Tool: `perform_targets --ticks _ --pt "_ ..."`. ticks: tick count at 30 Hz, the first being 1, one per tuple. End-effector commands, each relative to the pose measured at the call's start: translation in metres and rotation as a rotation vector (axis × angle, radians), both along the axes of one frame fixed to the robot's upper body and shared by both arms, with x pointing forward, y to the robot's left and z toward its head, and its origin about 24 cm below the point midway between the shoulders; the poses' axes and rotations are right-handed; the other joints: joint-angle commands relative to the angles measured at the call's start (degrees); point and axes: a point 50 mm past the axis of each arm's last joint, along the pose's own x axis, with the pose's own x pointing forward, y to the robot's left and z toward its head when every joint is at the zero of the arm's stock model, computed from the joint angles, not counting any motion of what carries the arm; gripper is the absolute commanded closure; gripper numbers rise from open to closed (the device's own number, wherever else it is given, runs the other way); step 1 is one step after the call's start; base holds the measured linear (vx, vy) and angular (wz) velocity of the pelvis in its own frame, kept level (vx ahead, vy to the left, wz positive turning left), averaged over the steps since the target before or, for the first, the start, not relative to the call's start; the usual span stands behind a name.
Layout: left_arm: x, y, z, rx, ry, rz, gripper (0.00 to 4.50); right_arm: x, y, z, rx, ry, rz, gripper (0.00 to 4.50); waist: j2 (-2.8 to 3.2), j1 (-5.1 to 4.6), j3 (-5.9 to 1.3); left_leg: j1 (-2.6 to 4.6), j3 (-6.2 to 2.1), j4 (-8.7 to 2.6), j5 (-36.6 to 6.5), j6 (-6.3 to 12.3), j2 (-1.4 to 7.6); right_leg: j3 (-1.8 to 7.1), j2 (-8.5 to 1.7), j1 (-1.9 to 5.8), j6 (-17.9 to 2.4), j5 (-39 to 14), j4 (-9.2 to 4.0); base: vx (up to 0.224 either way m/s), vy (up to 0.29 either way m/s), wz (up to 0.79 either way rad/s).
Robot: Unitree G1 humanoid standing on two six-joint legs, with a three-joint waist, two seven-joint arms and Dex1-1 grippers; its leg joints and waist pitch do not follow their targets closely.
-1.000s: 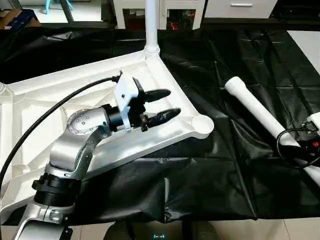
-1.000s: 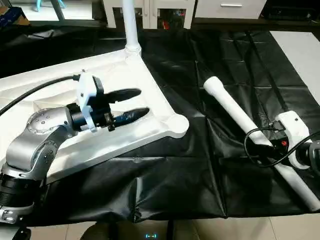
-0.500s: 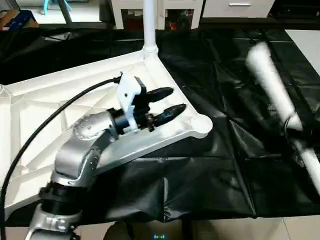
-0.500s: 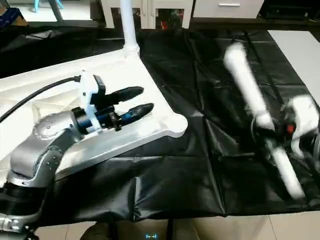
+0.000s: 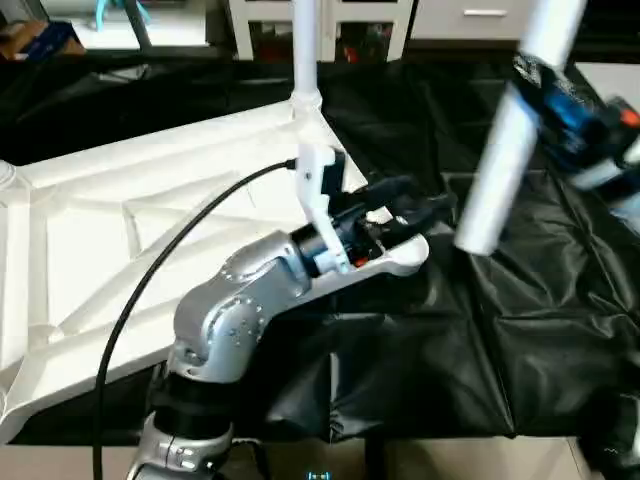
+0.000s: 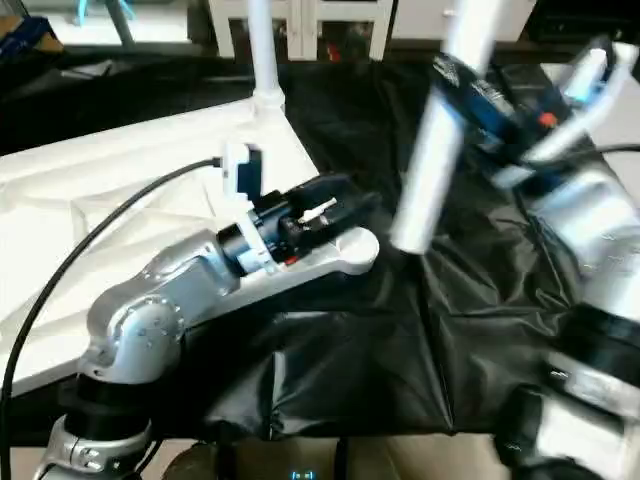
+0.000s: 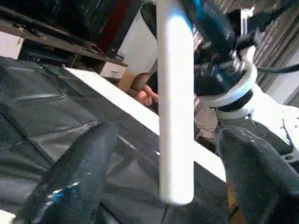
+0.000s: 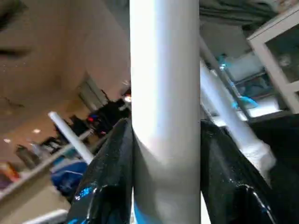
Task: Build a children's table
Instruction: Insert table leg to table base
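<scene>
A white tube leg (image 5: 505, 150), likely light, stiff and slick, hangs near-upright above the empty corner socket (image 5: 405, 250) of the upturned tabletop (image 5: 120, 230), clamped mid-length between the right gripper (image 8: 163, 172) fingers; a grip nearer the middle looks steadiest. The left gripper (image 5: 420, 205), fingers spread and holding nothing, hovers at that corner. At least two legs stand fitted. Black sheeting (image 5: 500, 330) drapes the work table; white cabinets (image 5: 440, 15) stand behind.

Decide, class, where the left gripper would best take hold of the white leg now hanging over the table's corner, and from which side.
Grip the leg on its bare lower shaft, just above the free end. The right gripper already clamps it higher up. Come in level from the tabletop side, where the left gripper hovers open: the round tube hangs near upright, so the fingers can likely straddle it.
</scene>
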Motion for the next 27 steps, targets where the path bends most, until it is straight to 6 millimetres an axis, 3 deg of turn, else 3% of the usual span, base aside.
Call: perform_targets --ticks 1,2,4,7,12,16,22,27 --pt "-0.003 -0.01 0.001 0.02 0.009 -0.019 0.35 -0.005 0.009 0.015 0.017 -0.065 0.017 3.03 -1.05 0.02 -5.42 0.55 0.93 -3.05 1.4 8.85 -0.32 0.64 -0.16 4.36 -15.2 -6.8 -2.73 0.0 0.0 0.0" --pt "-0.005 -0.014 0.003 0.004 0.03 -0.026 0.23 -0.007 0.022 0.018 0.043 -0.072 0.06 3.03 -1.1 -0.06 -5.45 0.47 0.92 -3.02 1.8 8.86 -0.33 0.64 -0.16 4.4 -15.3 -6.0 -2.61 0.0 0.0 0.0" --pt "-0.005 -0.014 0.004 -0.002 0.04 -0.022 0.13 -0.009 0.027 0.019 0.039 -0.071 0.069 3.03 -1.22 -0.06 -5.52 0.25 0.83 -2.97 3.2 9.05 -0.45 0.64 -0.2 4.56 -15.1 -3.8 -2.33 0.0 0.0 0.0" --pt "-0.005 -0.014 0.005 -0.006 0.05 -0.011 0.06 -0.013 0.036 0.02 0.049 -0.051 0.089 3.03 -1.33 0.0 -5.1 0.15 0.93 -3.12 2.1 8.56 -0.59 0.66 -0.2 4.5 -14.0 -5.3 -2.63 0.0 0.0 0.0" --pt "-0.005 -0.013 0.004 -0.005 0.053 -0.009 0.0 -0.015 0.042 0.02 0.067 -0.045 0.095 3.03 -1.01 -0.14 -4.93 0.08 0.87 -3.33 0.1 6.51 -0.73 0.62 -0.28 4.39 -11.9 -8.2 -2.96 0.0 0.0 0.0" --pt "-0.01 -0.016 0.006 -0.02 0.058 -0.05 0.0 -0.017 0.045 0.021 0.08 -0.046 0.095 3.03 -0.86 -0.11 -4.95 0.05 0.84 -3.38 0.2 5.14 -0.81 0.68 -0.24 4.45 -11.6 -6.6 -2.81 0.0 0.0 0.0" --pt "-0.011 -0.02 0.007 -0.01 0.04 -0.039 0.0 -0.018 0.049 0.023 0.074 -0.045 0.103 3.03 -0.85 -0.12 -4.92 0.03 0.88 -3.44 -0.3 5.21 -0.83 0.66 -0.18 4.55 -11.6 -5.4 -2.85 0.0 0.0 0.0" --pt "-0.006 -0.018 0.006 -0.013 0.048 -0.004 0.48 -0.02 0.053 0.023 0.069 -0.043 0.109 3.03 -0.89 -0.16 -4.94 -0.01 0.83 -3.46 -0.5 4.46 -0.85 0.69 -0.21 4.59 -10.9 -6.0 -2.85 0.0 0.0 0.0"
